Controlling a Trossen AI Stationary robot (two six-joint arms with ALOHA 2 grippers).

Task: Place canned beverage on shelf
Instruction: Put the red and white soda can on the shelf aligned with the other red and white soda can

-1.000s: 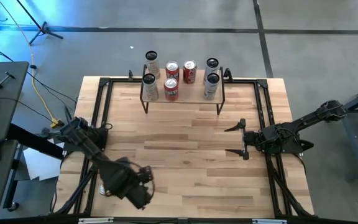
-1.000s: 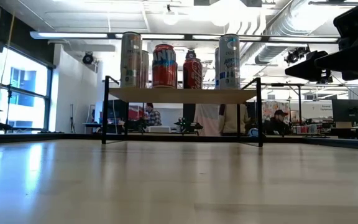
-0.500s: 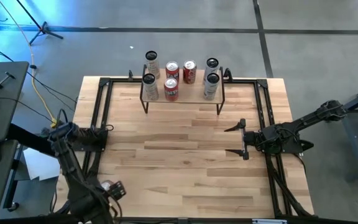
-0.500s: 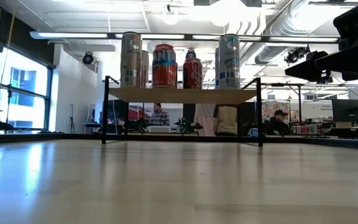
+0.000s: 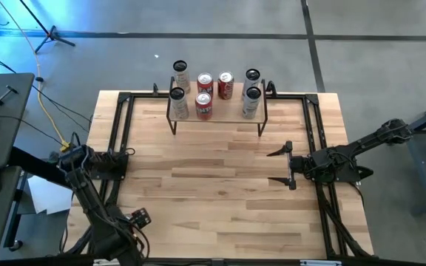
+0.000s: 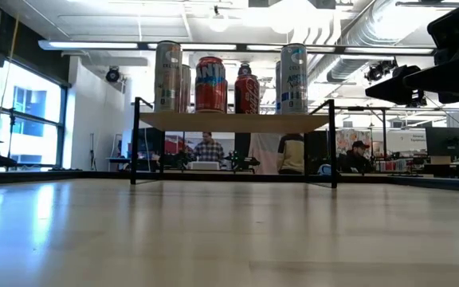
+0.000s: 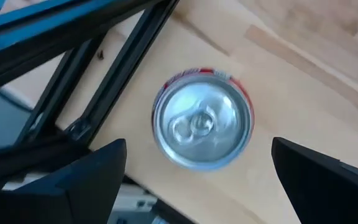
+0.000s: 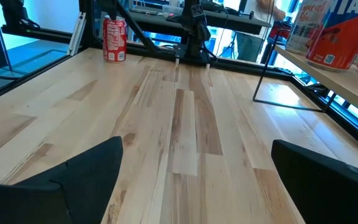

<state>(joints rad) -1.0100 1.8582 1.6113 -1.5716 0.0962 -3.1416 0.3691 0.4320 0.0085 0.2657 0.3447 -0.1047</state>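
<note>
A red can with a silver top (image 7: 202, 121) stands upright on its base at the table's near left corner, beside the black rail; the right wrist view shows the red can (image 8: 114, 38) as well. My left gripper (image 7: 199, 143) hangs open above it, pointing down, one finger on either side and clear of it; in the high view my left gripper (image 5: 133, 222) covers the can. The shelf (image 5: 217, 112) stands at the far edge with several cans (image 6: 211, 84) upright on its board. My right gripper (image 5: 281, 166) waits open at mid right.
Black rails (image 5: 124, 133) run along the table's left, right and far sides, the left one close to the can. Bare wood (image 5: 213, 185) lies between the arms and the shelf. The low view shows people (image 6: 207, 150) in the room beyond the table.
My left gripper has swung toward the table's left edge and sunk over the red can at the near left corner, rolling its wrist on the way. The can has stayed where it was.
</note>
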